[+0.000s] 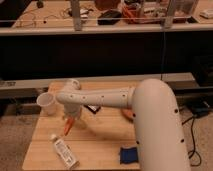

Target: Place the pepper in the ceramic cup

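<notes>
One arm (112, 97), mine, reaches leftward across the wooden table (100, 140), its white perforated forearm lying level above the surface. My gripper (70, 120) hangs from the wrist over the left half of the table, pointing down, and closes around the pepper (69, 126), whose orange body shows between and just below the fingers, tilted with one end toward the tabletop. Whether the pepper's lower end touches the wood cannot be told. The cup (47, 103), plain white and upright, stands near the table's left edge, just beside the gripper on its left and slightly behind it; pepper and cup are apart. A clear plastic bottle (64, 151) lies on its side in front of the gripper, near the front left corner. A dark blue object (128, 155) sits at the front edge, partly hidden by my arm's broad shoulder. An orange-brown bowl (129, 114) shows only as a sliver behind the arm.
</notes>
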Robot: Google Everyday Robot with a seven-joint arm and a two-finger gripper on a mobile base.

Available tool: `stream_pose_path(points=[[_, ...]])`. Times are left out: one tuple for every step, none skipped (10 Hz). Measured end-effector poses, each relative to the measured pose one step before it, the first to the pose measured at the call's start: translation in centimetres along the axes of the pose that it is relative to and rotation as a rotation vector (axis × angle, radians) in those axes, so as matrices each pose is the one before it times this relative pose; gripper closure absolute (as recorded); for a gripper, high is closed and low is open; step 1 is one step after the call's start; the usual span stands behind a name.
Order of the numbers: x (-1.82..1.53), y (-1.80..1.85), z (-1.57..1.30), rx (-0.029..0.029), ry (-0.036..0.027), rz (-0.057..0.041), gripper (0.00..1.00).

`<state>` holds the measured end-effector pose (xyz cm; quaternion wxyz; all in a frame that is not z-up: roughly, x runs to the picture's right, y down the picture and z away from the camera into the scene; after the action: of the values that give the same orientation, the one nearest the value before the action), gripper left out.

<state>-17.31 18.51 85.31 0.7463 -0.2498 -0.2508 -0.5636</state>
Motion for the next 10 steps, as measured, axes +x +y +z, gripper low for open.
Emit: stream_pose_path(points=[[0.365,-0.277,0.56,0.00558,-0.00222,-0.00219,0.2],[0.22,-0.2,0.331,0.00307,-0.00154,-0.00192,0.2],[0.309,-0.249,0.378,0.0053,-0.00026,-0.00005,0.2],[0.249,-0.07,0.195,0.00318,0.00076,0.00239,0.2],[0.255,-0.021,0.142,0.00257,0.00052,0.00435,0.2],[0.23,-0.056,0.114,0.002,-0.00017,0.00504,0.2],[0.179,-0.101,0.093,0.00201,-0.00176,0.00466,0.2],[0.138,-0.103,0.029,0.00245,-0.0021,0.00399,0.2],[0.103,-0.115,0.027,0.00148,-0.00116,0.00145,0.2],[0.057,-0.07,0.025,-0.00173,-0.00014,-0.00025,0.2]])
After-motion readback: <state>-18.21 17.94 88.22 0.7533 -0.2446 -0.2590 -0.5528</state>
